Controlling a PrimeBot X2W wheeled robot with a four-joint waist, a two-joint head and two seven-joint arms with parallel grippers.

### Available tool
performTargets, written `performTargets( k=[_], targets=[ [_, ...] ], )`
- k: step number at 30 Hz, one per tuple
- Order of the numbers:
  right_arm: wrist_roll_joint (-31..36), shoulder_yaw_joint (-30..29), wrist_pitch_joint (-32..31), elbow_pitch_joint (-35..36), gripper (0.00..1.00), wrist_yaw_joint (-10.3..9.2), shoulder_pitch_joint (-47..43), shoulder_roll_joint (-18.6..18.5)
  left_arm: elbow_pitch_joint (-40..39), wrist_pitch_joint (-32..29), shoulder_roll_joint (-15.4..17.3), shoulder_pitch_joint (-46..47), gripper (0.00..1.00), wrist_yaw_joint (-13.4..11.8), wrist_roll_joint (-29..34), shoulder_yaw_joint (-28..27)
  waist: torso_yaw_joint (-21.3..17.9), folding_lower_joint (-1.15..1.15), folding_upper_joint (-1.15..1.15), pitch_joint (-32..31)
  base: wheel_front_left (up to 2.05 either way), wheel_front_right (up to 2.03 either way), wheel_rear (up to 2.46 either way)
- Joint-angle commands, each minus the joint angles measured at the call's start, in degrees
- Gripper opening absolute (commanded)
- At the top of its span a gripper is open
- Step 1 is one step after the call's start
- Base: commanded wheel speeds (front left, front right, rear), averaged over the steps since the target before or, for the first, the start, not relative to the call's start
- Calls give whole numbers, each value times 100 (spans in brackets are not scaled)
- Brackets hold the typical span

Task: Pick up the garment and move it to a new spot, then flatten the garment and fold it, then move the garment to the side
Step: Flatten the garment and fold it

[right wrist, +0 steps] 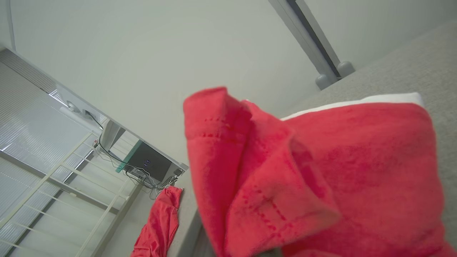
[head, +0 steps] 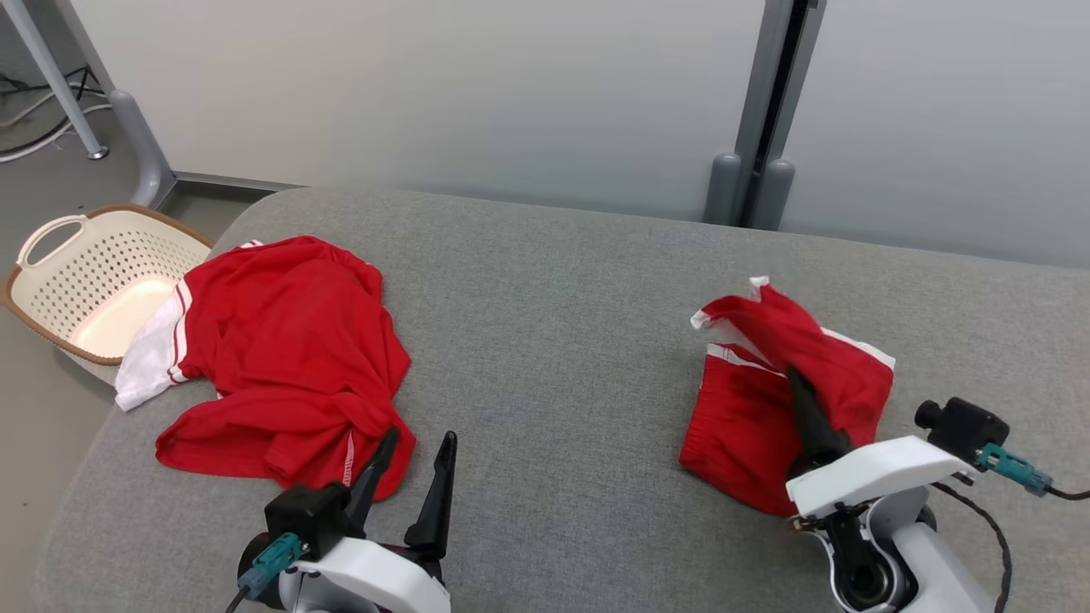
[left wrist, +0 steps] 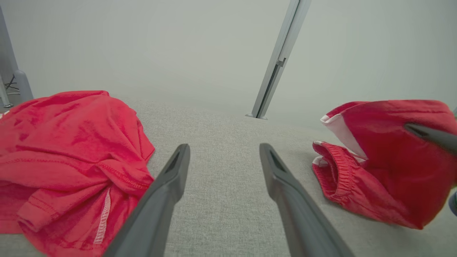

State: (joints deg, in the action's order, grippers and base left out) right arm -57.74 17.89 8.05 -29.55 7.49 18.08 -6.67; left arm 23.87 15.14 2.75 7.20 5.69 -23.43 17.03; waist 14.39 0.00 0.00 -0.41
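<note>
The garment (head: 766,409), red shorts with white trim and an elastic waistband, lies partly folded on the right of the grey padded table (head: 553,340). My right gripper (head: 796,379) is shut on a fold of it, with the cloth bunched up over the fingers in the right wrist view (right wrist: 285,171). The left wrist view shows the shorts (left wrist: 385,167) at the right with a dark right finger (left wrist: 432,136) against them. My left gripper (head: 420,438) stands open over bare table (left wrist: 225,148), just right of a crumpled red shirt (head: 289,358).
The red shirt (left wrist: 68,150) with white sleeve trim hangs over the table's left edge (right wrist: 160,221). A cream perforated basket (head: 51,281) sits on the floor beyond that edge. A pale partition wall with a grey post (head: 758,111) runs behind the table.
</note>
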Motion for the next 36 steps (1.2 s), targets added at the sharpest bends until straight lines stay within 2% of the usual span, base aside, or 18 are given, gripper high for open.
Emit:
performTargets(
  k=[1, 5, 6, 7, 17, 24, 33, 36],
  targets=[
    [-4, 134, 15, -78, 0, 0, -48, -21, 8, -3, 21, -67, 100, 8, 20, 6, 78, 0, 0, 4, 0, 0, 0],
    [-97, 401, 51, -282, 0, 0, 12, 35, 16, -2, 22, -45, 100, 5, -7, 33, 188, 0, 0, 29, 0, 0, 0],
    [-86, 436, 79, -361, 66, 0, 40, 39, 15, -2, 22, -37, 100, -1, -22, 41, 214, 0, 0, 36, 0, 0, 0],
    [-95, 479, 86, -420, 100, 0, 78, 62, -1, -2, 22, -40, 100, -7, -93, 27, 236, 0, 0, 44, 0, 0, 0],
    [-227, 1259, -174, -837, 100, 0, 235, 157, -93, -2, 21, 138, 100, -21, -257, 125, 424, 0, 0, 171, 0, 0, 0],
    [-210, 1642, -345, -1408, 100, 0, 444, 173, -126, -2, 21, 170, 100, -73, -316, 202, 434, 0, 0, 267, 0, 0, 0],
    [-135, 1746, 44, -1704, 100, 0, 680, 16, -173, -2, 22, 182, 100, -101, -309, 107, 54, 0, 0, 172, 0, 0, 0],
    [-62, 1735, 211, -1548, 100, 0, 755, 27, -223, -3, 24, 160, 100, -99, -270, -1, -166, 0, 0, 102, 0, 0, 0]
  ],
)
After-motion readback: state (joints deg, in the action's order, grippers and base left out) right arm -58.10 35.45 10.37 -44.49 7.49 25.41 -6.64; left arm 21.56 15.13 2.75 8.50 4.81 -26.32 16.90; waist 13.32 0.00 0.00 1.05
